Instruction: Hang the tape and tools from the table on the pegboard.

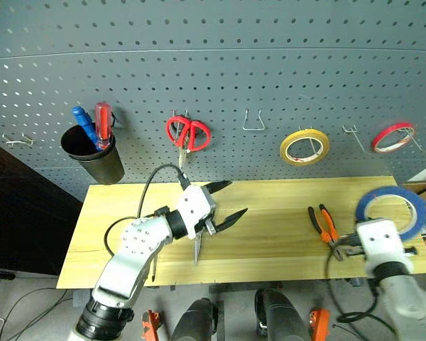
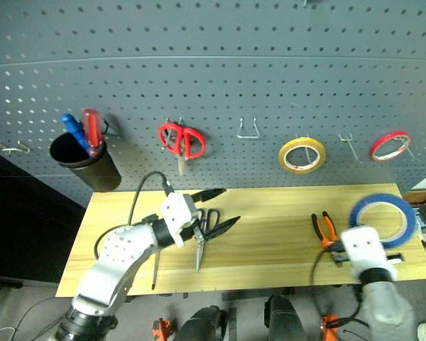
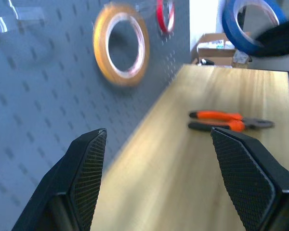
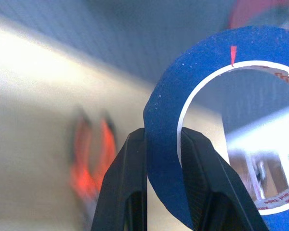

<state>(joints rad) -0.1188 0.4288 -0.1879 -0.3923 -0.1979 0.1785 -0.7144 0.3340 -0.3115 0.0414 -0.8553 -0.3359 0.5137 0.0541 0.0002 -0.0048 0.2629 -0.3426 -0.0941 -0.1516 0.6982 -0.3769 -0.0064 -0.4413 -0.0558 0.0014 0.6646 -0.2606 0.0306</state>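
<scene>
We see the right gripper (image 4: 163,144) at about 4 o'clock in the head view, its fingers (image 4: 130,178) clamped on the wall of the blue tape roll (image 1: 390,212), one finger outside the ring and one inside. The roll is lifted off the wooden surface (image 1: 270,220) and stands upright above the gripper, in front of the surface's right end.

The left gripper (image 1: 226,202) hovers near the centre of the surface, just left of middle, its fingers (image 3: 89,168) spread wide and holding nothing. Directly under it lie the dark-handled scissors (image 2: 211,226), blades pointing toward 6 o'clock. A slim screwdriver (image 2: 155,264) lies near the front edge at about 7 o'clock, partly hidden by the left arm.

The orange-and-black pliers (image 1: 323,224) rest flat on the surface, just left of the right gripper.

On the grey pegboard (image 1: 234,64) behind, from 9 o'clock toward 3 o'clock, hang a black cup (image 1: 96,153) with a blue screwdriver (image 1: 81,119) and a red screwdriver (image 1: 101,122), red-handled scissors (image 1: 187,134), a bare metal hook (image 1: 253,122), a yellow tape roll (image 1: 304,147), another bare hook (image 1: 353,136), and a red tape roll (image 1: 393,137).
</scene>
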